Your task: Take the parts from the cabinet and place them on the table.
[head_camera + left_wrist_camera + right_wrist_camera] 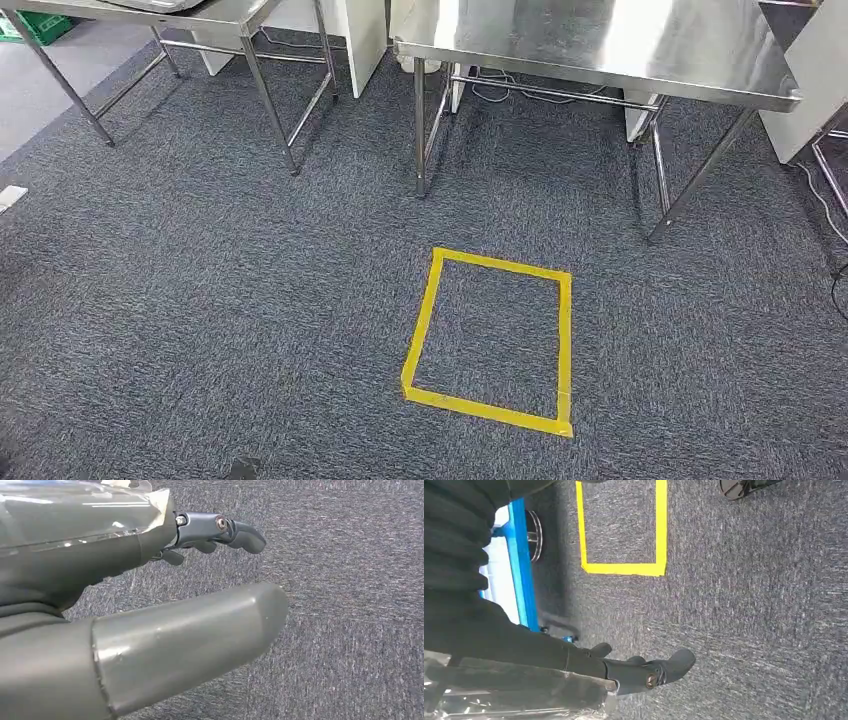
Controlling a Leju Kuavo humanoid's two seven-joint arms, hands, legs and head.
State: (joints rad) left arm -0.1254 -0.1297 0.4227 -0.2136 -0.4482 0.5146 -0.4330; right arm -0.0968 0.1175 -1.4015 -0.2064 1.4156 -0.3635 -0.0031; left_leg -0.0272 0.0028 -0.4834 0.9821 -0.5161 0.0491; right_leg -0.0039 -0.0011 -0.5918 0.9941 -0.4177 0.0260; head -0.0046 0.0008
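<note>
Yellow tape square (489,342) marks my standing spot before the steel table (600,45). My left hand (150,595) and right hand (624,672) hang over carpet, fingers loosely extended, holding nothing. No parts near them; I'd find the cabinet first.

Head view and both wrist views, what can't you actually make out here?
- Steel table tops: cut off by the head view's top edge, so what lies on them is hidden.
- Cabinet and parts: not to be made out anywhere.
- Left hand: the thick thumb hides most of the palm; nothing seen in it.
- Right hand: fingers partly hidden behind the arm cover.
- Blue frame: cut off, unidentifiable.
</note>
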